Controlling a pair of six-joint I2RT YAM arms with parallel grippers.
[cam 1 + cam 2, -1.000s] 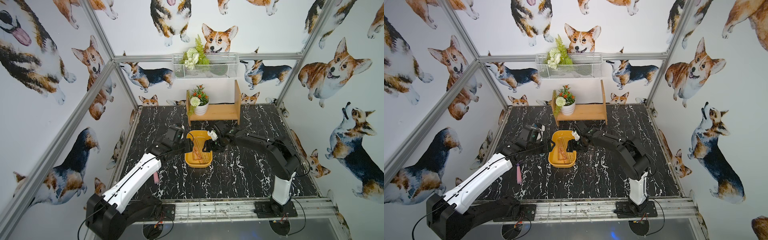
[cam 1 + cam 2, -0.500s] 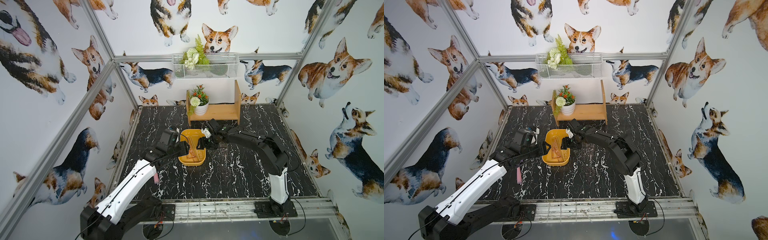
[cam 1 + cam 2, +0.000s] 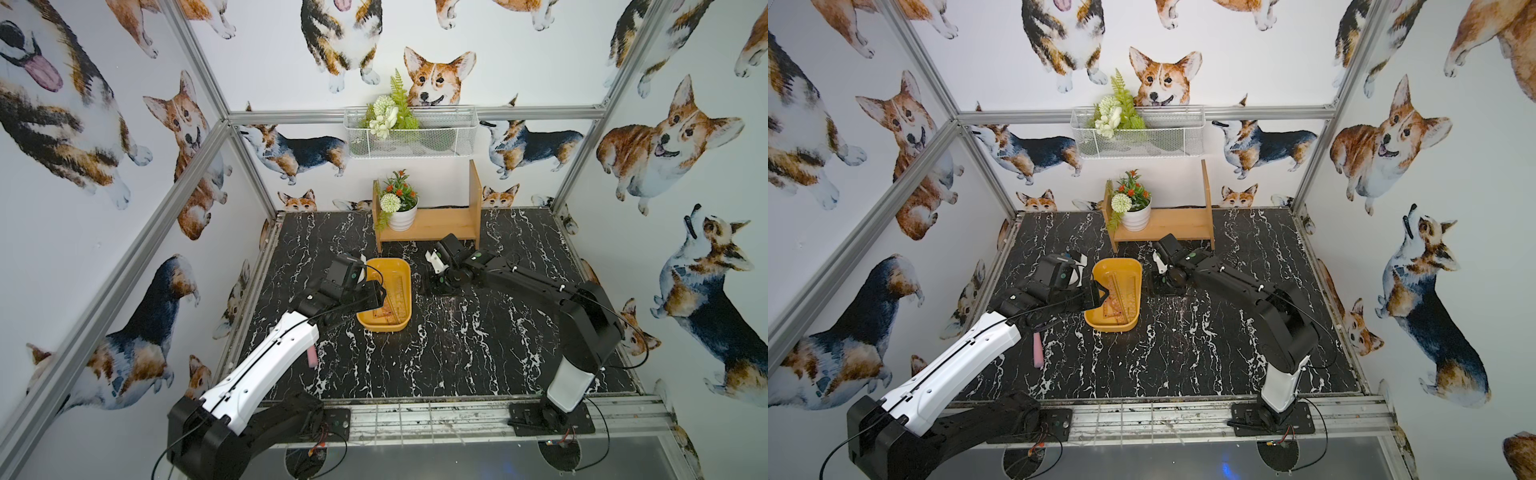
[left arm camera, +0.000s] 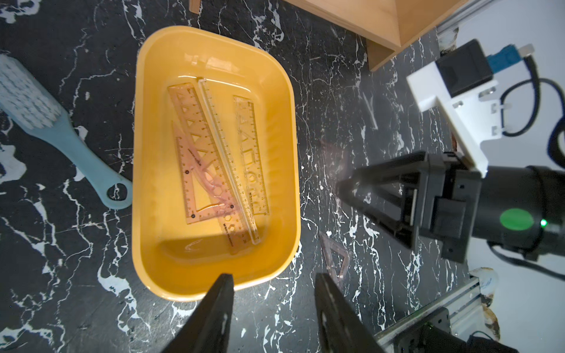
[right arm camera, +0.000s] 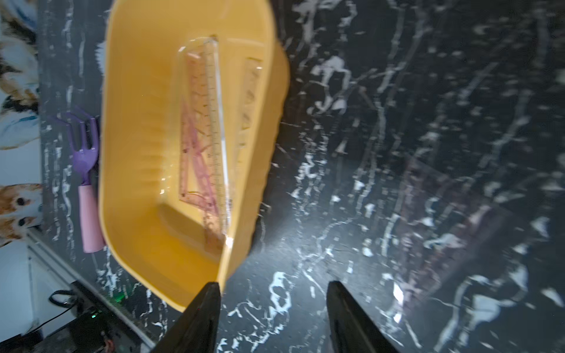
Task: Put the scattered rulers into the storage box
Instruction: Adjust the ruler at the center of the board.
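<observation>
Several rulers [image 4: 214, 159] lie flat and overlapping inside the storage box [image 4: 143, 152], which sits on the marble table [image 4: 336, 91]. One triangular set square [image 4: 334, 259] is outside it, flat on the table just beside a box corner. Left gripper [image 4: 275, 293] hovers at the box's rim, jaws apart, nothing between them; one finger over the rim, the other near the set square. Right gripper [image 5: 272, 302] is low beside the box, jaws also apart, empty. Blue brush [image 4: 46, 107] and purple rake [image 5: 85, 137] lie beside the box.
</observation>
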